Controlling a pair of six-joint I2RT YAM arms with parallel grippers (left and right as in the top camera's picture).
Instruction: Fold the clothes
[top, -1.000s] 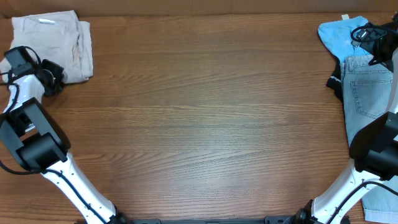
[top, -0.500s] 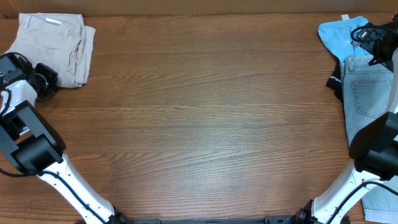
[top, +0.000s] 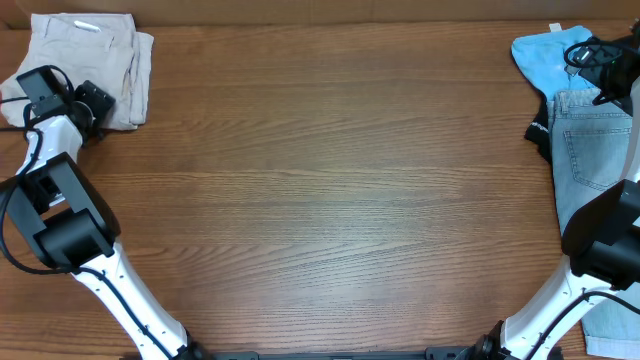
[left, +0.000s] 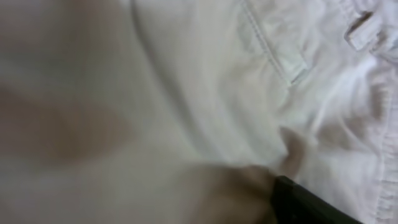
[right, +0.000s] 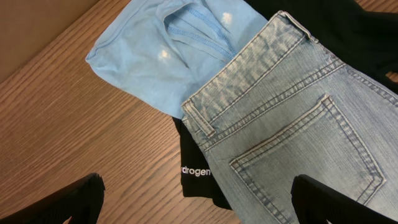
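The pale beige shorts (top: 95, 50) lie folded at the table's far left corner, white label up. My left gripper (top: 92, 100) sits at their near edge. Beige cloth (left: 205, 81) fills the left wrist view, blurred, with one dark finger (left: 308, 202) far out at lower right, so the jaws stand open and grip nothing. My right gripper (right: 199, 205) hangs open above the light-blue denim shorts (right: 292, 112), the black garment (right: 199, 174) and the sky-blue top (right: 149, 56). In the overhead view it is at the far right (top: 600, 55).
The right-hand pile runs along the table's right edge: sky-blue top (top: 545, 55), black garment (top: 540, 130), denim shorts (top: 590, 150). More denim (top: 612, 320) shows at the near right corner. Bare wood table (top: 330, 190) lies between the arms.
The beige shorts have slid toward the back left corner with my left gripper. That gripper has since opened and let go of them. The right arm has not moved.
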